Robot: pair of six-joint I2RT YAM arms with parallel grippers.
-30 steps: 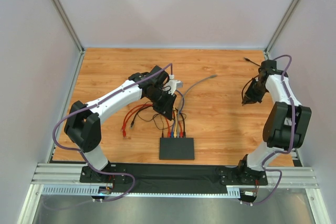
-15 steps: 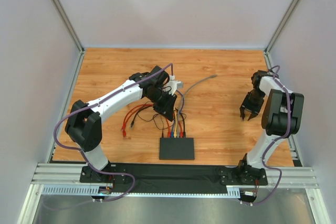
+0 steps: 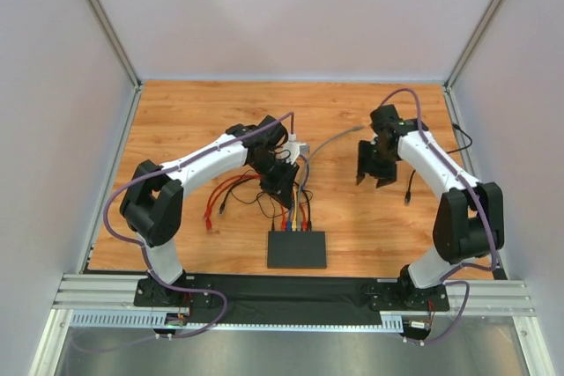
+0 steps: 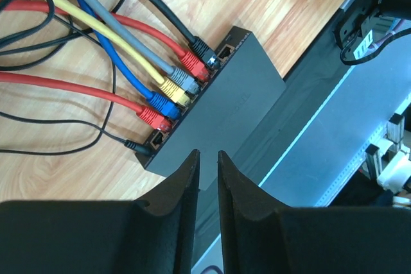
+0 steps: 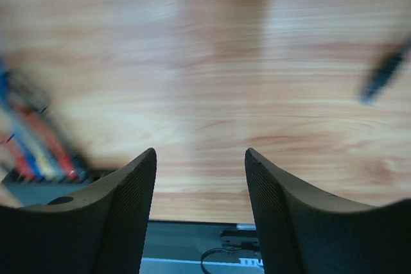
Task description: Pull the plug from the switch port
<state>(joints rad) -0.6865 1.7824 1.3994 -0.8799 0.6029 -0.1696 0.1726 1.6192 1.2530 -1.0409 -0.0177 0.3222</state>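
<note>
Two hands were seen empty: the left hand [image 4: 207, 158] narrowly parted, with the switch [image 4: 234, 88] just beyond its fingertips, and the right hand [image 5: 199, 158] spread wide. The nearest red plug [image 4: 154, 115] was judged best pinched squarely and drawn straight out.

In the right wrist view you see the plugs [image 5: 42, 158] at the switch [image 5: 37, 190] only as blur, cut by the left edge.

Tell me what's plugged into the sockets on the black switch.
Along the switch sit a black plug, red plug, grey plug, yellow plug, blue plug and second red plug. The far end socket and near end socket look empty. How deep each sits is hidden inside the case.
</note>
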